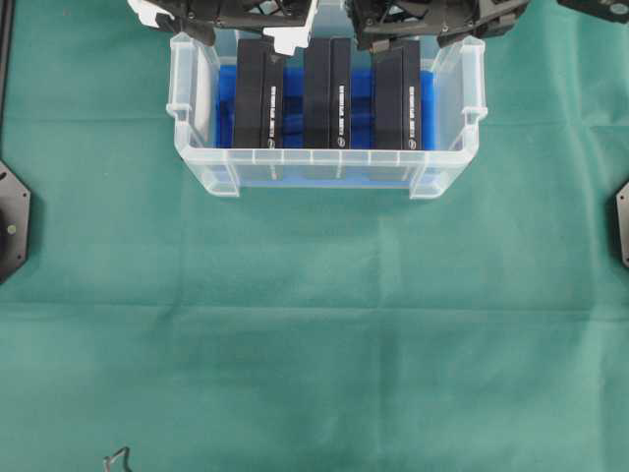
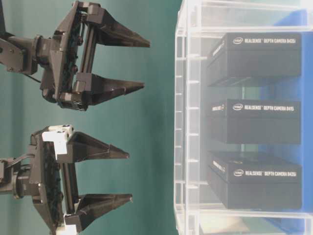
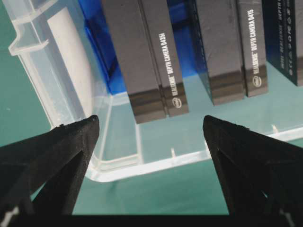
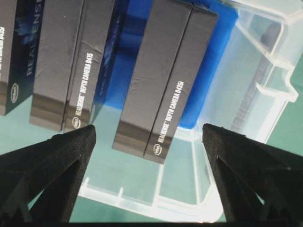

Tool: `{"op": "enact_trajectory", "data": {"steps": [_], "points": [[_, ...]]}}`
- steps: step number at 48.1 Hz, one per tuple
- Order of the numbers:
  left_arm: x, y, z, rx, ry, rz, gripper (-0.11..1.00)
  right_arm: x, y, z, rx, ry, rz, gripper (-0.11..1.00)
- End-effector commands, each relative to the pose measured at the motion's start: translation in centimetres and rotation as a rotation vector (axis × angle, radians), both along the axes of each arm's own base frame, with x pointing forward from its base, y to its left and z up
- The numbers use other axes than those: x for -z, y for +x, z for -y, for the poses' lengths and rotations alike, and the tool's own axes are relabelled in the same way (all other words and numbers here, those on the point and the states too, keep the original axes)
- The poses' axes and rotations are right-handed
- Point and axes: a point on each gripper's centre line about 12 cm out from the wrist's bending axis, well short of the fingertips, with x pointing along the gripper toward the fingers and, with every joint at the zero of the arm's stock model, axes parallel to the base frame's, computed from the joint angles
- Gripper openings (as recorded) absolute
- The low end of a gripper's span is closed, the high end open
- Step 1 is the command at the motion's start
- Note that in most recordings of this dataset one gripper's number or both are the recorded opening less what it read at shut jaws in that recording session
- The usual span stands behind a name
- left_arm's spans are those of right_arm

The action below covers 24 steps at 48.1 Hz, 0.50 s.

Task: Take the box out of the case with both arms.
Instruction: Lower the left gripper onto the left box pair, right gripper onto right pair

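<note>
Right now the clear case (image 1: 324, 165) sits on the green cloth (image 1: 314, 324) with three black boxes standing side by side inside, on its blue liner (image 1: 224, 103). Both grippers hang above it with jaws spread wide, holding nothing: the left gripper (image 2: 115, 176) and the right gripper (image 2: 132, 63).

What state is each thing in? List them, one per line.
case: lidless, upright on the green cloth.
left box: standing on edge in the case, untouched.
middle box: standing on edge, untouched.
right box: standing on edge, untouched.
left gripper: open, empty, above the case.
right gripper: open, empty, above the case.
</note>
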Motion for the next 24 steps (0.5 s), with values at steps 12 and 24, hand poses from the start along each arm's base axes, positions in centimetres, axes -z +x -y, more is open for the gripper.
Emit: {"op": "enact_trajectory", "data": {"steps": [12,24], "points": [[0.5,-0.2,-0.3,-0.004,0.028,0.022,0.87,0.2,0.5,0.0,-0.003,0.001,0.005,0.97],[3.6,-0.3,-0.2,-0.015,0.019,0.005,0.87,2.4,0.6,0.1,0.006,0.010,-0.011,0.97]]}}
